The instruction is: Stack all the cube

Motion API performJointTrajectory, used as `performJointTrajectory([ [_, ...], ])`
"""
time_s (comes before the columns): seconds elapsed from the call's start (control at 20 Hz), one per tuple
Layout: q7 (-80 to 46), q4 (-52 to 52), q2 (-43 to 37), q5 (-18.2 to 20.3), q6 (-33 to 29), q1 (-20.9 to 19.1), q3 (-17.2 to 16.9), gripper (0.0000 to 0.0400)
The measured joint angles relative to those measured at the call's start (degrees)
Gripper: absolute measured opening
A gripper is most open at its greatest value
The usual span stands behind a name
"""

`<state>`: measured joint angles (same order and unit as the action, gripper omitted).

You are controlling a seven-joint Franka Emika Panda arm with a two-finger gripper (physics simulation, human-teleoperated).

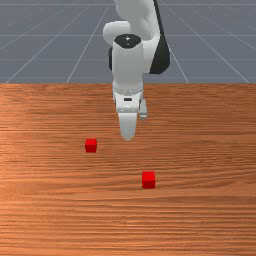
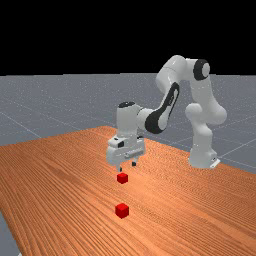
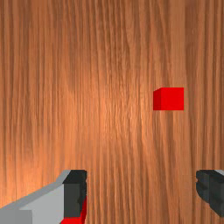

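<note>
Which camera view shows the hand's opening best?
The wrist view: the hand is close there, its fingers plainly apart. The far view shows them apart but small; the front view leaves the opening unclear.

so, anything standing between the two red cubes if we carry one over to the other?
Nothing visible stands between the front view's left cube and its right cube. The open gripper hovers above the table, holding neither.
</note>
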<state>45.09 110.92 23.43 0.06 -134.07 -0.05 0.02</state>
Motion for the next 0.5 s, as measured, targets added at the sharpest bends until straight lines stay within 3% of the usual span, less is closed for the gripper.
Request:
performJointTrajectory([
  [0.15,0.0,-1.8,1.1,0.0,0.7,0.0,0.0,0.0393],
  [0.5,0.0,-9.0,5.6,0.0,2.6,0.0,0.0,0.04],
])
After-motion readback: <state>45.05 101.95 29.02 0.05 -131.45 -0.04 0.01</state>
